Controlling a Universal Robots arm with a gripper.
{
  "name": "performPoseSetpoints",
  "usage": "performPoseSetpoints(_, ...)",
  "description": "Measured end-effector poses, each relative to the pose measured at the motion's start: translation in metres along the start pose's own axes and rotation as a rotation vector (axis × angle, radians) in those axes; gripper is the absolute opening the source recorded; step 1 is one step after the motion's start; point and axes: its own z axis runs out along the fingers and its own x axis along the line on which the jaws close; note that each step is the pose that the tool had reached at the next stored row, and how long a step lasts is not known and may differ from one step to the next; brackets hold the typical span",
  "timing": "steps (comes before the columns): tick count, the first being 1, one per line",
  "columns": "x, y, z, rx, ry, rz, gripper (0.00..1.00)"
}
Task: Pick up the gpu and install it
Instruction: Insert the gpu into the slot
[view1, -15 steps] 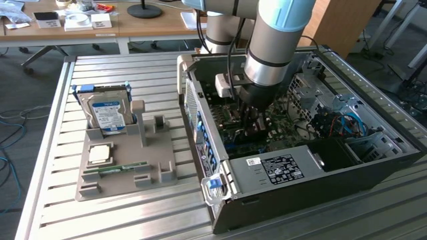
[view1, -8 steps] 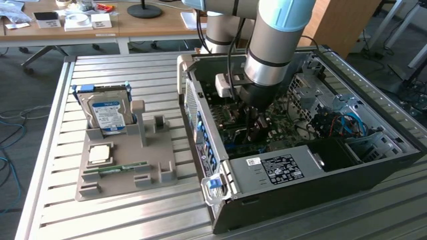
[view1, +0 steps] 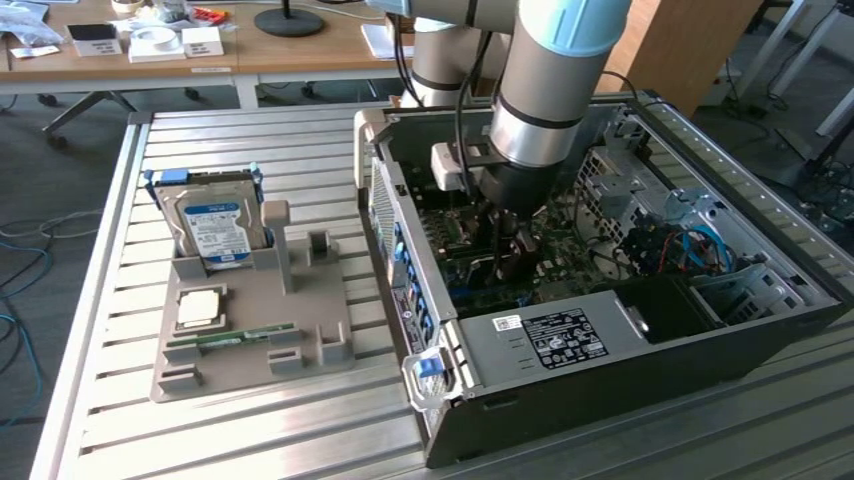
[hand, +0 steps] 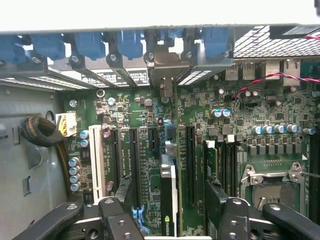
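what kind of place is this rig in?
Looks like a lab or workshop bench for PC assembly. An open computer case lies on a slatted metal table, a gray fixture holds a hard drive, and office desks stand behind.

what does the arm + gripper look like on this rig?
The arm is built of thick silver-grey tube segments with pale blue joint caps and a black band above the wrist. A white connector block and black cables sit beside the wrist. The gripper is black, with slim dark fingers carrying round bolt heads.
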Motion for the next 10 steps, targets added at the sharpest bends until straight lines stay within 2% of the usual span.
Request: performPoseSetpoints(10,0.000,-0.0001,-0.0157,0.0004,-0.0002,0.000,0.69)
